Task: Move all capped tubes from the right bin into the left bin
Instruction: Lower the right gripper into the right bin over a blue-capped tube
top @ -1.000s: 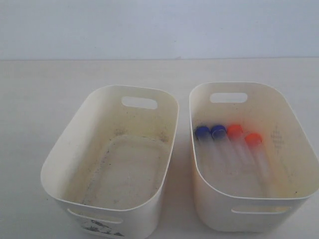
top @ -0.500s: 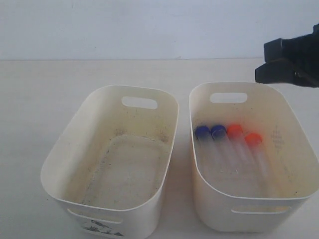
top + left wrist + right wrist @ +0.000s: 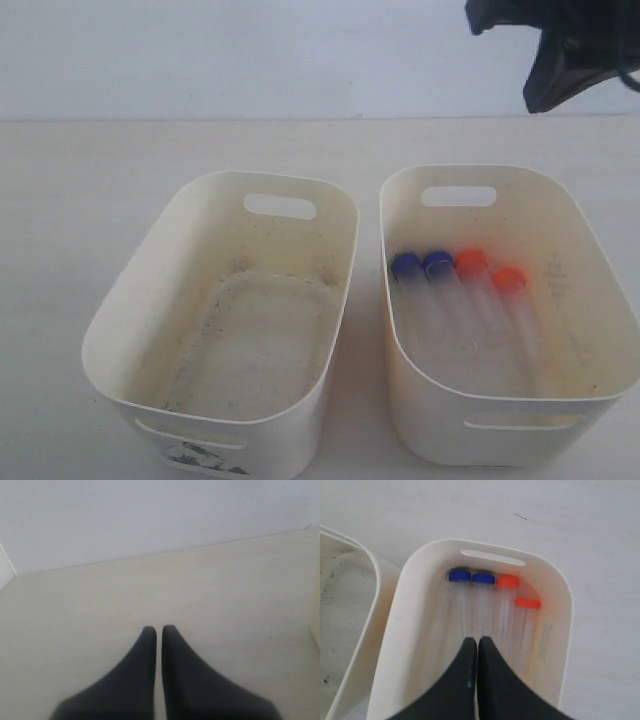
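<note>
Two blue-capped tubes point(image 3: 405, 265) point(image 3: 437, 263) and two orange-capped tubes point(image 3: 471, 262) point(image 3: 508, 279) lie side by side on the floor of the right bin point(image 3: 600, 300). The left bin point(image 3: 130, 310) holds no tubes. My right gripper point(image 3: 545, 90) hangs high over the right bin. In the right wrist view it point(image 3: 478, 640) is shut and holds nothing, looking down on the right bin point(image 3: 559, 587), with the blue caps point(image 3: 459, 575) point(image 3: 483, 578) and orange caps point(image 3: 507, 581) point(image 3: 527, 602) beyond its tips. My left gripper point(image 3: 159, 628) is shut and holds nothing above bare table.
The two bins stand close together on a pale tabletop point(image 3: 90, 180), with a narrow gap between them. A pale wall point(image 3: 250, 50) rises behind the table. The left bin's floor point(image 3: 250, 350) is speckled with dirt, and its rim point(image 3: 370, 575) shows in the right wrist view.
The right arm was out of the exterior view a second ago. It came in at the right edge and has since moved up and leftward to the top right corner. The tubes have not moved.
</note>
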